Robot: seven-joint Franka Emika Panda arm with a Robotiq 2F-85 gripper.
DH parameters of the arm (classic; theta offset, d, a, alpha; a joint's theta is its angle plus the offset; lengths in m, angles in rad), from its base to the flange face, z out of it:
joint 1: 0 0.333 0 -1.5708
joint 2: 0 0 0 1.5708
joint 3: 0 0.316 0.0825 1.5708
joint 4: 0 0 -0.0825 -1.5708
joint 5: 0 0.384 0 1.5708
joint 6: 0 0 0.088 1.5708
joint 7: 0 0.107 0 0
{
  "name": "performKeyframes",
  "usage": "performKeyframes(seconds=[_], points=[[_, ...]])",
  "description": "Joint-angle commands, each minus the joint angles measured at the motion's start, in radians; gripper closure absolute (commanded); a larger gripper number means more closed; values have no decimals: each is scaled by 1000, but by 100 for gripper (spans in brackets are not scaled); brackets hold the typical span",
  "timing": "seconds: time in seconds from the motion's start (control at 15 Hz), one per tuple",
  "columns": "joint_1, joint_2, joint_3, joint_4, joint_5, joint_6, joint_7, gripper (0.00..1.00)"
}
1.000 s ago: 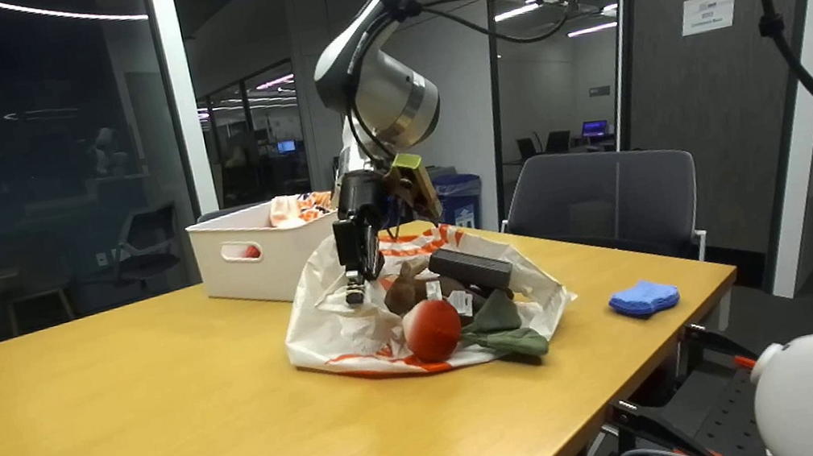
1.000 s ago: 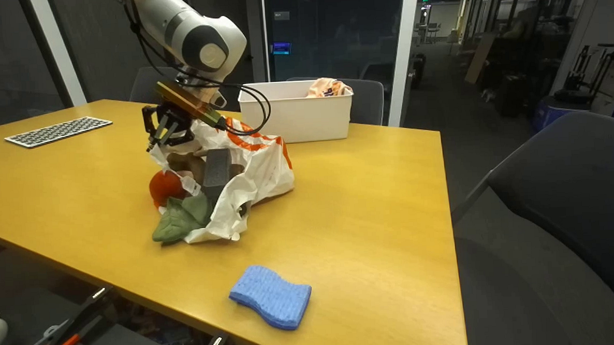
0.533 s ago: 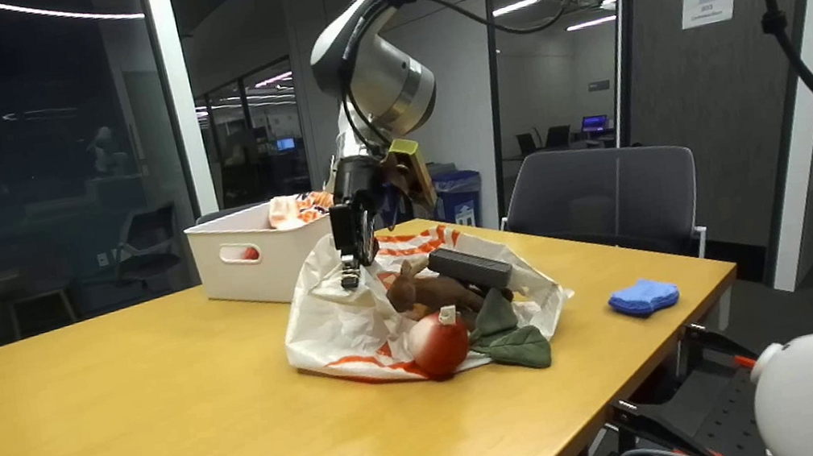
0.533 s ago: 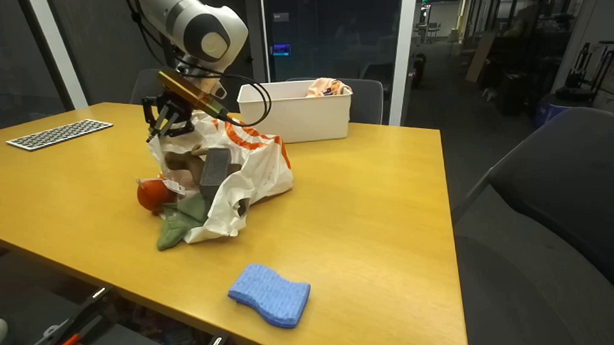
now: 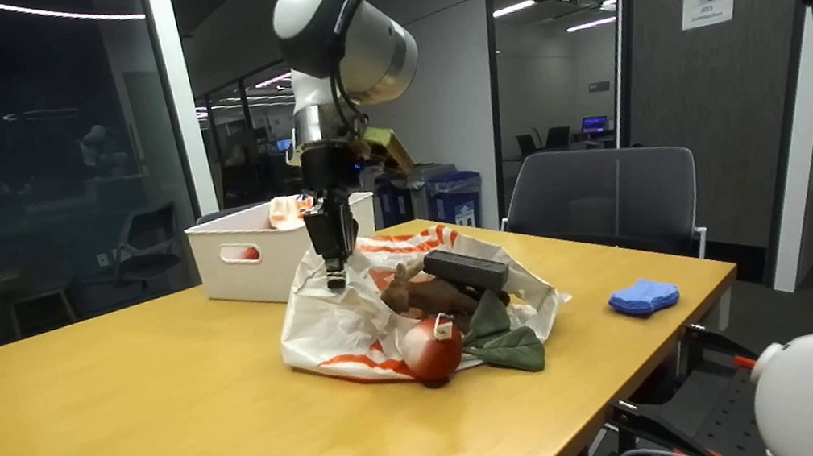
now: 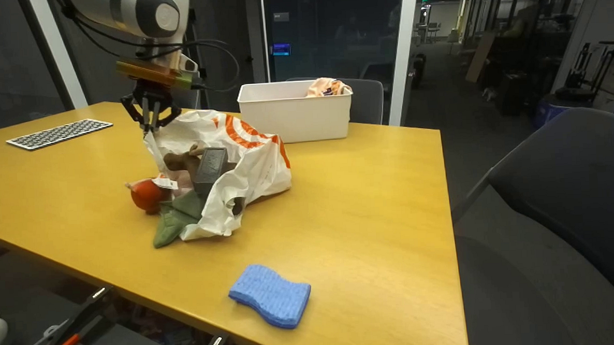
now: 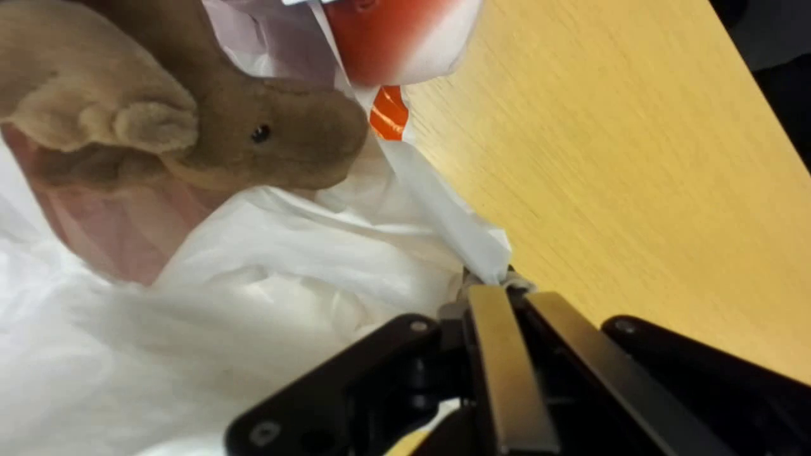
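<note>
White plastic bag (image 6: 261, 169) lies on the surface (image 6: 370, 206) with its mouth open, a brown plush animal (image 7: 291, 136) and a red-and-white radish-like toy (image 5: 426, 351) showing there. The hand (image 6: 148, 129) is closed with hardly any gap, pinching the bag's rim (image 7: 453, 215). Within the last half second it has tilted more upright and shifted sideways; bag and toys have slid slightly along, so the pinch seems firm.

In an exterior view the gripper (image 5: 336, 280) points down with its tips at the edge of a bag (image 5: 337, 329) on the table (image 5: 121, 436), a toy (image 5: 434, 297) and block (image 5: 466, 269) lying in the bag's mouth, a ball (image 5: 430, 349) and leaves (image 5: 514, 349) before them, a bin (image 5: 239, 280) behind, a sponge (image 5: 643, 297) well apart.
</note>
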Motion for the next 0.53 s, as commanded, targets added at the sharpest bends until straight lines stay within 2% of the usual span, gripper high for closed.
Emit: performKeyframes(seconds=[0.0, 0.2, 0.47], points=[[80, -162, -3, -92, -153, 35, 168, 95], [132, -222, 0, -101, -331, -2, 291, 96], [170, -260, 3, -135, -590, 11, 436, 97]])
